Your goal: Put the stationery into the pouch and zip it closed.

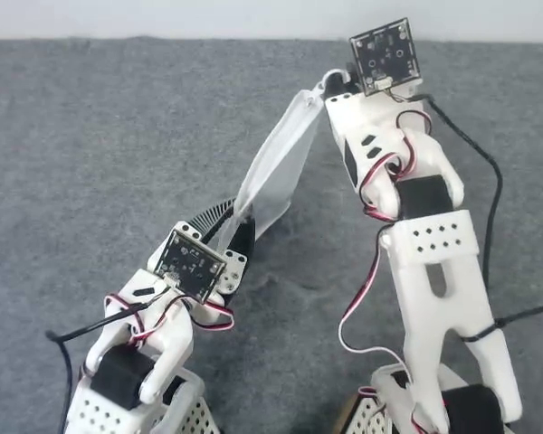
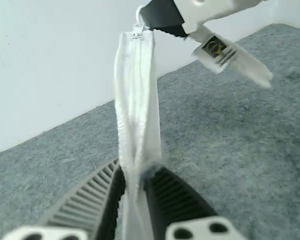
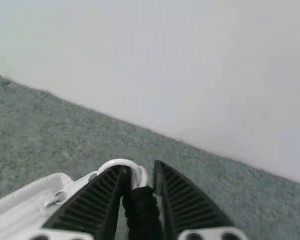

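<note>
Over grey felt table point(image 1: 90, 163) by white wall point(image 2: 50, 60), pouch point(image 1: 276, 167) taut between left gripper point(image 2: 135, 175) and right gripper point(image 3: 140, 175), only the left pinching it.

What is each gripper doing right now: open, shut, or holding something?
Left gripper: shut on the pouch.
Right gripper: slightly open and opening, at the zipper pull.

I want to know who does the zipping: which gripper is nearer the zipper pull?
Right. The right gripper is slightly open at the zipper pull at one end of the pouch; the left gripper clamps the opposite end, away from the pull.
</note>
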Action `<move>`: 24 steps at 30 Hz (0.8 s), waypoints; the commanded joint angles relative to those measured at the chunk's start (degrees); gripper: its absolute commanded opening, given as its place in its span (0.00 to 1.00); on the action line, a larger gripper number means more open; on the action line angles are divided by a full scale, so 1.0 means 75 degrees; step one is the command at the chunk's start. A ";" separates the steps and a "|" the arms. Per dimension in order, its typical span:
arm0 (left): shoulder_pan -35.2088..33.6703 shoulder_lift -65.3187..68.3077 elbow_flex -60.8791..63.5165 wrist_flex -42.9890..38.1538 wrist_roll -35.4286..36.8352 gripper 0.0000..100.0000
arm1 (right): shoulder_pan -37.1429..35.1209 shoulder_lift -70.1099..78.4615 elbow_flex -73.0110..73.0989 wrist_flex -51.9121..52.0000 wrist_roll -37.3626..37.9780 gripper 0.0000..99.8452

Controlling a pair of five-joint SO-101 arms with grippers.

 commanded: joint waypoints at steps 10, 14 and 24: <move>-0.0129 -0.0117 0.0064 0.0070 0.0012 0.01 | -0.0733 -0.2057 -0.0445 0.2338 0.0000 0.16; -0.0129 -0.0117 0.0064 0.0070 0.0012 0.01 | -0.1073 -0.2632 -0.0445 0.2901 0.0000 0.16; -0.0129 -0.0117 0.0076 0.0082 0.0012 0.01 | -0.2045 -0.3651 -0.0410 0.4097 0.0000 0.15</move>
